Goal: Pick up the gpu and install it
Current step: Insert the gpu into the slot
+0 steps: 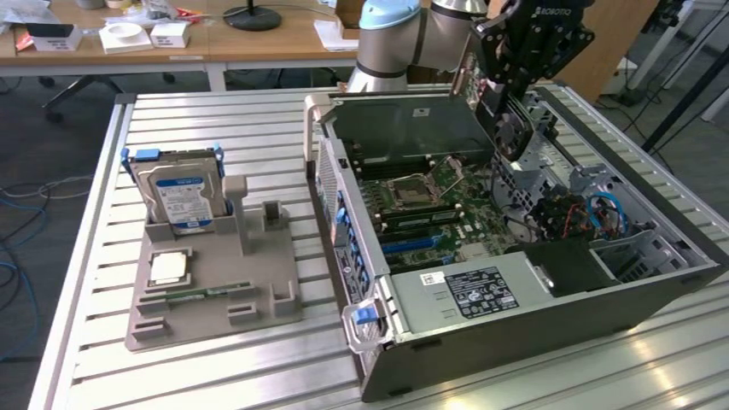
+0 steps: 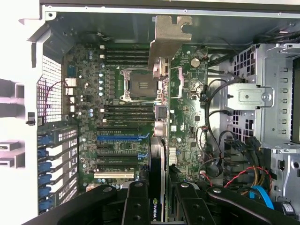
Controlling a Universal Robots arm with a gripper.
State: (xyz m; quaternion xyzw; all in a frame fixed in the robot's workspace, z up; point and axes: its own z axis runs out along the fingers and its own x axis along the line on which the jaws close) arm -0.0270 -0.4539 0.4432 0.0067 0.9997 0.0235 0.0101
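Tool (image 2: 158,206) holds gpu (image 2: 168,40) edge-on over motherboard (image 2: 89,117), cables (image 2: 206,108) just beside.

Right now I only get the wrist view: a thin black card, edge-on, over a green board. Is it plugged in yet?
Observer: Not yet. From outside, the gpu hangs in the gripper above the open computer case, clear of the motherboard.
Operator: Anything beside the case?
Observer: A grey holder on the exterior view's left, with a blue-labelled hard drive standing upright in it.
Operator: Anything else in it?
Observer: A pale square chip lying flat, nearer the camera than the drive.
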